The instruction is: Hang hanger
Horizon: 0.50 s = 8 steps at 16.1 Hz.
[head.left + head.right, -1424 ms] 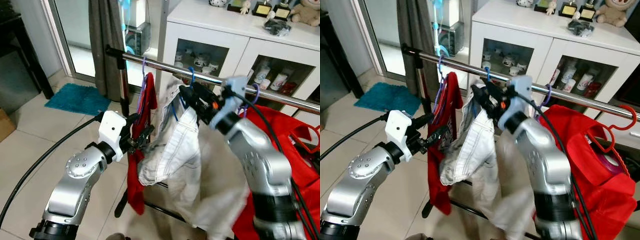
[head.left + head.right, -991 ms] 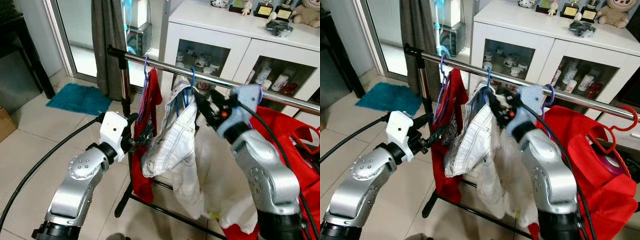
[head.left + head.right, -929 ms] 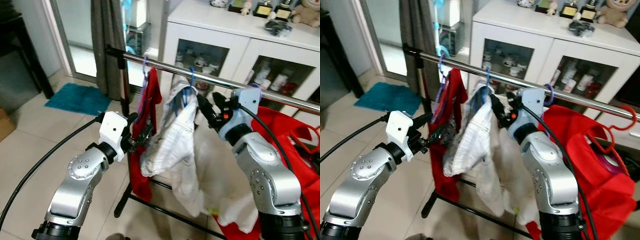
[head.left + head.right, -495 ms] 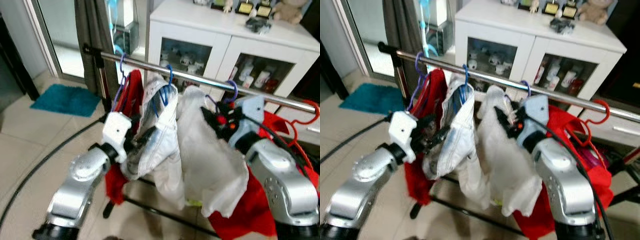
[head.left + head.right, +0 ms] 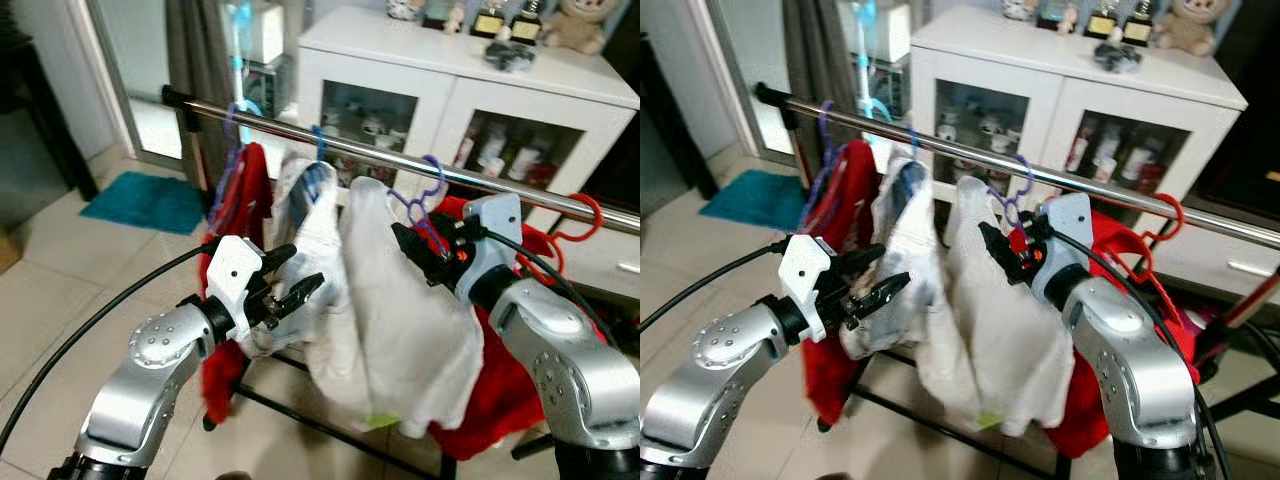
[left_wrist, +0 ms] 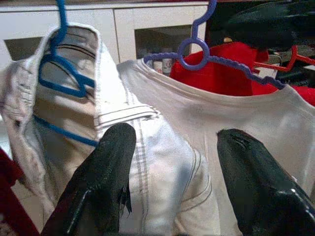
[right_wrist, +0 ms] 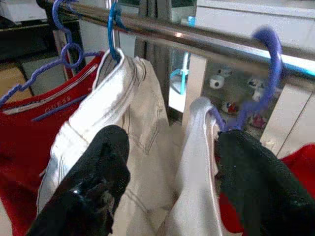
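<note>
Purple hanger (image 5: 428,196) with the white tee (image 5: 400,310) sat hooked on the rail (image 5: 370,152); both pincers, right (image 5: 412,246) and left (image 5: 288,283), were wide open, job basically done.

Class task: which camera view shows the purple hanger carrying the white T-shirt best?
The left wrist view: the purple hanger shows its neck ring and both shoulders across the white T-shirt collar. The right wrist view catches its blurred hook; both eye views show it small.

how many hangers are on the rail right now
4. A purple plastic hanger holds the red shirt at the rail's left end, a blue one carries the pale jeans, another purple one carries the white t-shirt, and a red one hangs furthest right. Clothes may hide others.
</note>
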Available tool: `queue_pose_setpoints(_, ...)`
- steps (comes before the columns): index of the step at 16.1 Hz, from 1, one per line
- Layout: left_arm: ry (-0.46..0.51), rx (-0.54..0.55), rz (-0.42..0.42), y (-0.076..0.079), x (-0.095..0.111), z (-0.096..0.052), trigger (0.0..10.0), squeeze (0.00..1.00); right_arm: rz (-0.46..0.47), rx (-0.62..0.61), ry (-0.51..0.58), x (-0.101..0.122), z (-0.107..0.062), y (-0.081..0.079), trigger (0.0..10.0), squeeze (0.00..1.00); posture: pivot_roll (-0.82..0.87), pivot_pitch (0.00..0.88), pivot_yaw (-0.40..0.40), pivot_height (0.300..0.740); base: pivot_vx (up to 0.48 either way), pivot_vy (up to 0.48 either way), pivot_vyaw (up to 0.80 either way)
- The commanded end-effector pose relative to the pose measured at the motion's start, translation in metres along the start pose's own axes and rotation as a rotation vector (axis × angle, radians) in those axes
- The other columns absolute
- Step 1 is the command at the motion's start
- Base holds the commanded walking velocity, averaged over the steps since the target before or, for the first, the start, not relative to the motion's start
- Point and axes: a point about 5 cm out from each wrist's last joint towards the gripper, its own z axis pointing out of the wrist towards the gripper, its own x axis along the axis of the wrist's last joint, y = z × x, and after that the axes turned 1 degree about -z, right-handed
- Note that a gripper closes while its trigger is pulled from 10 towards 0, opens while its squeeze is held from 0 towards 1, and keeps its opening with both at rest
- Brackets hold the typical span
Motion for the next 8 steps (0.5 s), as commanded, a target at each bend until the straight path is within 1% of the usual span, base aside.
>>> queue_pose_setpoints(1, -0.006, -0.057, -0.005, 0.006, 0.003, 0.0, 10.0, 0.0, 0.001, -0.057, -0.042, -0.001, 0.007, 0.007, 10.0, 1.0, -0.06, 0.0, -0.073, 0.74, 0.0, 0.0, 0.0)
queue_pose_setpoints(2, -0.011, -0.069, -0.009, 0.008, 0.002, 0.0, 10.0, 0.0, -0.001, -0.086, -0.056, -0.001, 0.011, 0.009, 10.0, 1.0, -0.06, 0.0, -0.072, 0.74, 0.0, 0.0, 0.0)
queue_pose_setpoints(3, -0.016, -0.079, -0.011, 0.009, 0.002, 0.0, 10.0, 0.0, -0.01, -0.149, -0.086, -0.003, 0.017, 0.016, 10.0, 1.0, -0.05, 0.0, -0.074, 0.74, 0.0, 0.0, 0.0)
queue_pose_setpoints(4, -0.019, -0.083, -0.011, 0.009, 0.001, -0.001, 10.0, 0.0, -0.031, -0.242, -0.125, -0.004, 0.022, 0.026, 10.0, 1.0, -0.05, 0.0, -0.081, 0.74, 0.0, 0.0, 0.0)
queue_pose_setpoints(5, -0.019, -0.083, -0.011, 0.009, 0.001, -0.001, 10.0, 0.0, -0.035, -0.273, -0.141, -0.004, 0.023, 0.03, 10.0, 1.0, -0.05, 0.0, -0.082, 0.74, 0.0, 0.0, 0.0)
queue_pose_setpoints(6, -0.02, -0.084, -0.012, 0.009, 0.001, -0.001, 10.0, 0.0, -0.03, -0.287, -0.156, -0.005, 0.024, 0.032, 10.0, 0.6, -0.05, 0.0, -0.086, 0.74, 0.0, 0.0, 0.0)
queue_pose_setpoints(7, -0.024, -0.087, -0.017, 0.01, 0.001, -0.002, 10.0, 0.0, -0.007, -0.3, -0.179, -0.006, 0.025, 0.035, 10.0, 0.0, -0.04, 0.0, -0.09, 0.74, 0.0, 0.0, 0.0)
queue_pose_setpoints(8, -0.024, -0.088, -0.021, 0.011, 0.0, -0.003, 10.0, 0.0, 0.001, -0.303, -0.181, -0.006, 0.026, 0.036, 10.0, 0.0, -0.04, 0.0, -0.091, 0.74, 0.0, 0.0, 0.0)
